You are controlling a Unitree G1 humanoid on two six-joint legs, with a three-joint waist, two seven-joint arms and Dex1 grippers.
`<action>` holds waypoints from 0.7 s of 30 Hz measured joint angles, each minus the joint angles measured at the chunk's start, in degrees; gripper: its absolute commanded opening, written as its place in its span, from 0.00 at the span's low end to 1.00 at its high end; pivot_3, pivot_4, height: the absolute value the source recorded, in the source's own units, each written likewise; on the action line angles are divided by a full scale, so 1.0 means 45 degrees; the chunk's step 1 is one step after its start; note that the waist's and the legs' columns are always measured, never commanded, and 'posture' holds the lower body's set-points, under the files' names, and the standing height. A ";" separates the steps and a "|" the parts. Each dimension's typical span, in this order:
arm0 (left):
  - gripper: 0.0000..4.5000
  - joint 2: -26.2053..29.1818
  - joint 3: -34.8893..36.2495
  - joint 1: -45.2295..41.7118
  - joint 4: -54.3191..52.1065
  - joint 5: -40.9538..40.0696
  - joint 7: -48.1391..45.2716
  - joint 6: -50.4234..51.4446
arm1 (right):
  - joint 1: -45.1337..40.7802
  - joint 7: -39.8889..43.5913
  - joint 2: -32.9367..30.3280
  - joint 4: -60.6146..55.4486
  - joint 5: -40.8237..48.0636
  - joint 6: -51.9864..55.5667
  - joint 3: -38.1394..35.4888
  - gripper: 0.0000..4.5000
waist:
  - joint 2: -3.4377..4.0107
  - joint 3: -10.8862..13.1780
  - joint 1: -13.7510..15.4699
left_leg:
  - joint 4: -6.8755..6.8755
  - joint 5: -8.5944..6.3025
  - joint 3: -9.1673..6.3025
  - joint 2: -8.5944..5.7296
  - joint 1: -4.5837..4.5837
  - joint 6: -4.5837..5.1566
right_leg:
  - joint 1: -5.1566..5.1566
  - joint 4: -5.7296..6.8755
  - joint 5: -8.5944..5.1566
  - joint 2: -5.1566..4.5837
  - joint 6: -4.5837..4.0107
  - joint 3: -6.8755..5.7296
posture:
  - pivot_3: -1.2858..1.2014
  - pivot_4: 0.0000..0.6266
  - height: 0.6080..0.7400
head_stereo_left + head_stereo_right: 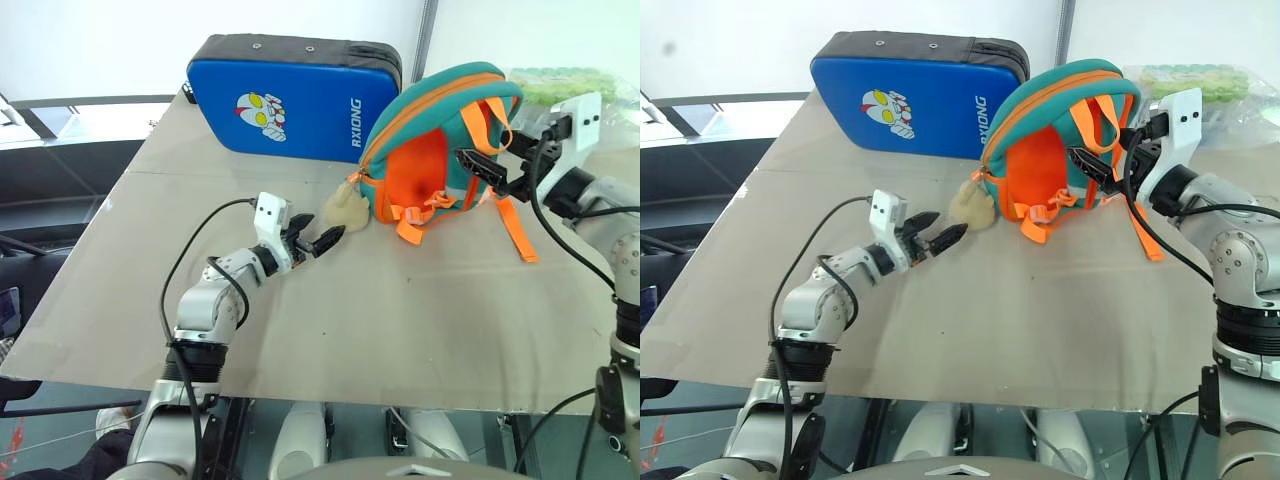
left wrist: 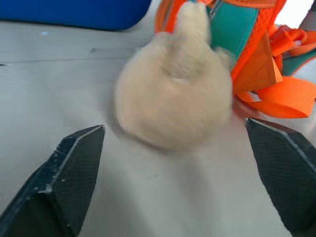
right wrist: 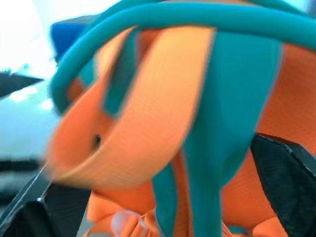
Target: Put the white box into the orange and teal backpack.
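The orange and teal backpack point(image 3: 187, 113) is sharp, its straps distinct, edges in frame

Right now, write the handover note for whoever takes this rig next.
Left gripper: open, empty, just short of the tan plush toy.
Right gripper: open, at the orange straps, gripping nothing.
Orange and teal backpack: standing on the table in front of the blue case.
White box: not visible on the table; possibly already inside, unconfirmed.
Left: check the backpack for the box.
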 measured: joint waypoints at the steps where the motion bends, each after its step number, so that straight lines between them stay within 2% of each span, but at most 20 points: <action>1: 0.99 0.0222 0.0209 0.0315 -0.0515 -0.0112 -0.0094 0.0055 | 0.0438 0.0607 -0.0416 -0.0385 0.0047 -0.0023 -0.0004 1.00 | 0.0000 0.0000 0.0006 | 0.0000 0.0001 0.0004 0.0003 0.0000 -0.0002 | 0.0000 -0.0005 -0.0001 -0.0002 0.0002 0.0007 | 0.52 0.24 1.00; 5: 0.99 0.0841 0.0899 0.1310 -0.2274 -0.0534 -0.0224 0.0332 | 0.2132 0.2193 -0.1413 -0.1228 -0.0280 -0.0651 -0.0055 1.00 | -0.0002 0.0001 0.0032 | -0.0001 -0.0004 0.0003 0.0005 0.0006 0.0006 | 0.0003 -0.0005 0.0000 -0.0011 0.0003 0.0009 | 0.52 0.24 1.00; 11: 0.99 0.1691 0.2222 0.3343 -0.4649 -0.1652 -0.0509 0.0841 | 0.4790 0.2583 -0.0982 -0.1242 -0.1460 -0.2706 -0.0712 1.00 | -0.0004 0.0004 0.0023 | -0.0001 -0.0005 0.0004 -0.0003 0.0141 0.0008 | 0.0126 0.0007 -0.0003 0.0002 0.0005 0.0016 | 0.52 0.24 1.00; 13: 0.99 0.2076 0.2758 0.3985 -0.5043 -0.1974 -0.0594 0.0997 | 0.5683 0.2749 -0.0988 -0.1044 -0.1950 -0.3479 -0.1127 1.00 | -0.0005 0.0006 0.0026 | -0.0012 -0.0008 0.0004 -0.0010 0.0243 0.0008 | 0.0225 -0.0005 -0.0010 0.0005 0.0004 0.0013 | 0.52 0.24 1.00; 21: 0.99 0.3260 0.4620 0.7126 -0.5663 -0.2005 -0.1812 0.0749 | 0.9120 0.4372 -0.1487 -0.0797 -0.2799 -0.5153 -0.3008 1.00 | -0.0005 0.0005 0.0035 | -0.0015 -0.0009 0.0012 -0.0002 0.0258 0.0008 | 0.0232 -0.0007 -0.0013 0.0005 -0.0001 0.0021 | 0.52 0.24 1.00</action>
